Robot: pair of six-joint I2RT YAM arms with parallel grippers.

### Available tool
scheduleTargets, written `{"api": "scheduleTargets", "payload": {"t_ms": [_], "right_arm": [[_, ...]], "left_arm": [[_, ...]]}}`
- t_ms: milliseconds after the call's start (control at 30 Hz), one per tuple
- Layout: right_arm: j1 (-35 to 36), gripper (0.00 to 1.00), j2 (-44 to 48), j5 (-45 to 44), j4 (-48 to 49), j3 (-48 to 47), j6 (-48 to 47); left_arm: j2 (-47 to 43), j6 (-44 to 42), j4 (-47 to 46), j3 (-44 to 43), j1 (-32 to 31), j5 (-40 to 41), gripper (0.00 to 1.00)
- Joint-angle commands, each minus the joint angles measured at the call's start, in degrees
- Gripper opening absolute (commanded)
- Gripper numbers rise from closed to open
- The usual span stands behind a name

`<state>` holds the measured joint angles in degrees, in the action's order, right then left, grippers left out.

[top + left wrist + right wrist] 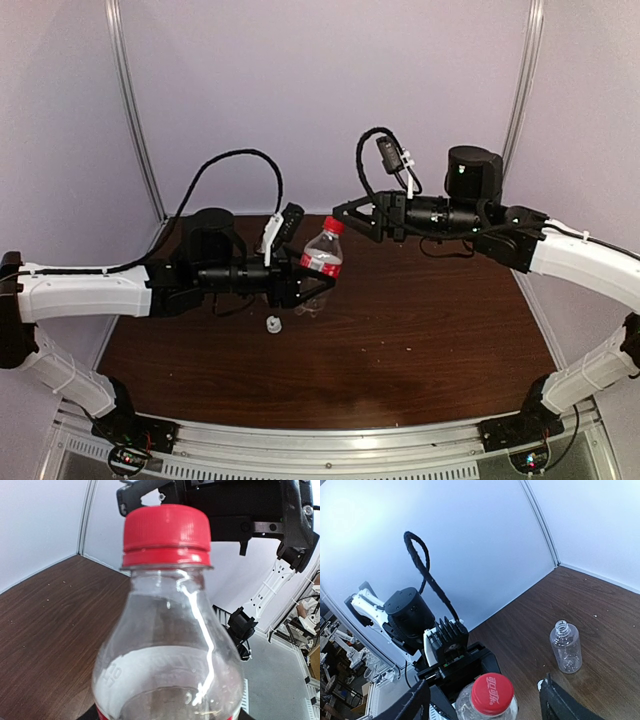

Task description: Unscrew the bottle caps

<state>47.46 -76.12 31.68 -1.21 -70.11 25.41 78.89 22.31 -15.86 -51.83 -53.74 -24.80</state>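
My left gripper is shut on the lower body of the red-label bottle and holds it tilted above the table. Its red cap is screwed on, and it fills the left wrist view. My right gripper is open just beyond the cap. In the right wrist view the red cap sits between the spread fingers without touching them. The plain bottle stands upright on the table, uncapped. The white cap lies on the table near it.
The dark wood table is closed in by pale walls at the back and sides. The right arm's body hangs close above the bottle. A metal rail runs along the near edge.
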Motion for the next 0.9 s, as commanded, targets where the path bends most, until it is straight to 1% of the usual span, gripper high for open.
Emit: {"api": "scheduleTargets", "payload": {"t_ms": [0, 167, 300, 333, 633, 800, 867], "right_arm": [[1.2, 0.74, -0.5, -4.0, 3.1, 0.5, 2.0], [2.1, 0.69, -2.1, -4.4, 3.6, 0.3, 2.3], [2.4, 0.55, -3.0, -3.7, 4.3, 0.1, 2.5], [2.4, 0.5, -3.1, -3.5, 4.5, 0.2, 2.5], [2.5, 0.28, -3.4, -3.1, 5.8, 1.7, 2.9], [2.5, 0.25, -3.5, -2.5, 6.3, 2.1, 3.2], [2.5, 0.21, -3.6, -2.5, 6.8, 2.6, 3.3]], "left_arm": [[0.9, 1.3, -5.0, 0.1, -0.5, 0.8, 0.42], [1.1, 1.6, -5.2, -0.1, -0.8, 0.8, 0.43], [1.4, 1.6, -4.9, -0.3, -0.9, 0.8, 0.42], [1.3, 1.6, -5.0, -0.2, -1.0, 0.8, 0.42], [1.2, 1.5, -5.2, 0.1, -1.0, 0.9, 0.42], [1.0, 1.5, -5.4, 0.4, -1.0, 1.1, 0.42], [0.9, 1.3, -5.5, 0.3, -1.0, 1.2, 0.42]]}}
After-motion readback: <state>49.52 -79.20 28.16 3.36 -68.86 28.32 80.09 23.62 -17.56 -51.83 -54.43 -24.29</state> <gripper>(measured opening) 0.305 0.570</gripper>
